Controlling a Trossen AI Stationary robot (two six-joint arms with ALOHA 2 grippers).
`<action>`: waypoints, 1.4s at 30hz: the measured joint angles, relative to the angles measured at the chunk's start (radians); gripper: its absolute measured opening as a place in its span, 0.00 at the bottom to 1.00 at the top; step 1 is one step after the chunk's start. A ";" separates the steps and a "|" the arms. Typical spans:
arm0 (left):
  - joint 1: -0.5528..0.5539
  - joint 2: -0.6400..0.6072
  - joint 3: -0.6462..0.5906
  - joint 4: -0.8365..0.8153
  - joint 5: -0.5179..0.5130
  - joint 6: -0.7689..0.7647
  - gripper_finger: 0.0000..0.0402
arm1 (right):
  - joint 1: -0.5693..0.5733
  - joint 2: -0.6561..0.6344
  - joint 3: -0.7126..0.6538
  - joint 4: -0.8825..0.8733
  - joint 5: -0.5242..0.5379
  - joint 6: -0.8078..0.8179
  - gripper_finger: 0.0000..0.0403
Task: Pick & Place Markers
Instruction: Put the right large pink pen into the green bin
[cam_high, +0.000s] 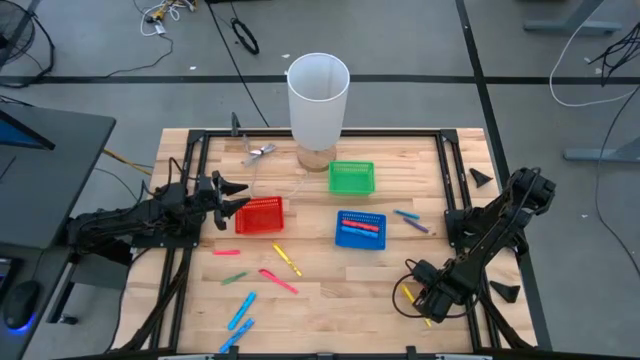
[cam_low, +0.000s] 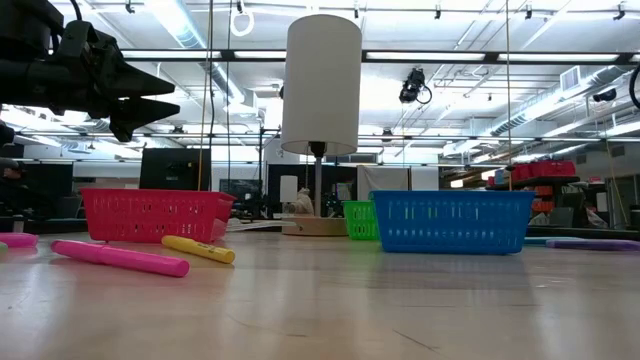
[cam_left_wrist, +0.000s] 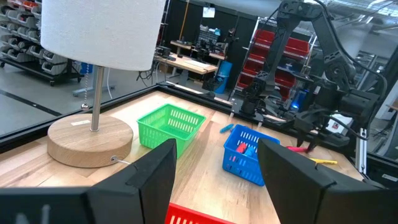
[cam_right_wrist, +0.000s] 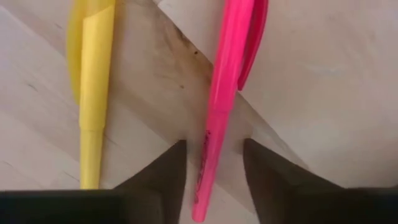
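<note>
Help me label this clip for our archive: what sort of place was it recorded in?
Most likely a robotics lab or workshop: a wooden table ringed by a black frame, cables trailing across the floor, and storage shelving with red bins in the room behind.

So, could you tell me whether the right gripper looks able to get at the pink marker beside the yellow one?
Probably yes: the right gripper is low over the table with the pink marker lying between its fingers, and the yellow marker lies off to one side.
</note>
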 joint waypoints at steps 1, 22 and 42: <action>0.000 0.000 0.000 0.000 0.000 0.000 0.58 | 0.000 0.000 0.000 -0.001 0.000 0.002 0.31; 0.000 0.000 0.000 0.000 0.000 0.000 0.58 | -0.044 0.004 0.061 -0.094 0.009 -0.088 0.03; 0.000 0.000 0.000 0.000 0.000 0.000 0.58 | -0.282 0.002 0.473 -0.599 0.000 -0.634 0.04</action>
